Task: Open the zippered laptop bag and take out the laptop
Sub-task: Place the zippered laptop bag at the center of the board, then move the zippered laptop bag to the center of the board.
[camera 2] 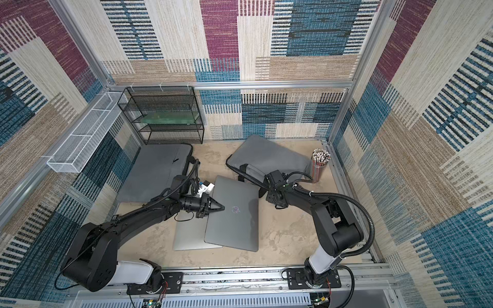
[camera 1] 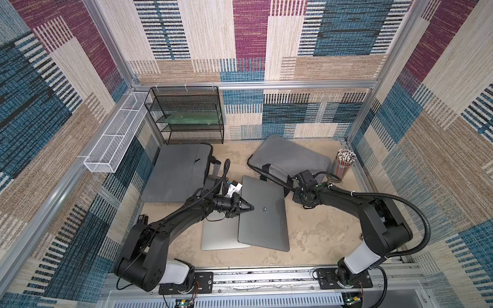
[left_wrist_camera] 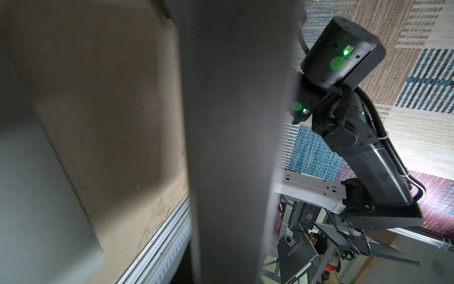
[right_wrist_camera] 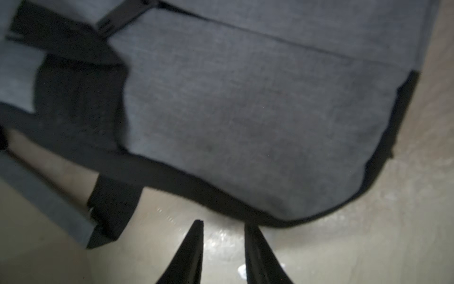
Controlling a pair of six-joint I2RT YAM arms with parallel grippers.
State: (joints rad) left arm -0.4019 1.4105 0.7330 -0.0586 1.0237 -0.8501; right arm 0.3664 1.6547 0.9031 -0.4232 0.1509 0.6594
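Laptop (camera 1: 262,213), judged stiff, slick, fairly heavy, is held up over the centre of the worktop (camera 1: 320,234), partly above a second laptop (camera 1: 218,234), pinched at its 9 o'clock edge by the left tool (camera 1: 250,207); right tool (right_wrist_camera: 223,225) is seen slightly spread, empty, by the 1 o'clock bag (camera 1: 290,157).

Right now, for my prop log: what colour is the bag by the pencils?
The bag is grey, black-trimmed; clearest in right wrist view.

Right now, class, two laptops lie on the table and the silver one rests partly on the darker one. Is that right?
No: both top views show the darker laptop held up by the left gripper, partly over the silver laptop. Only the silver laptop lies on the table.
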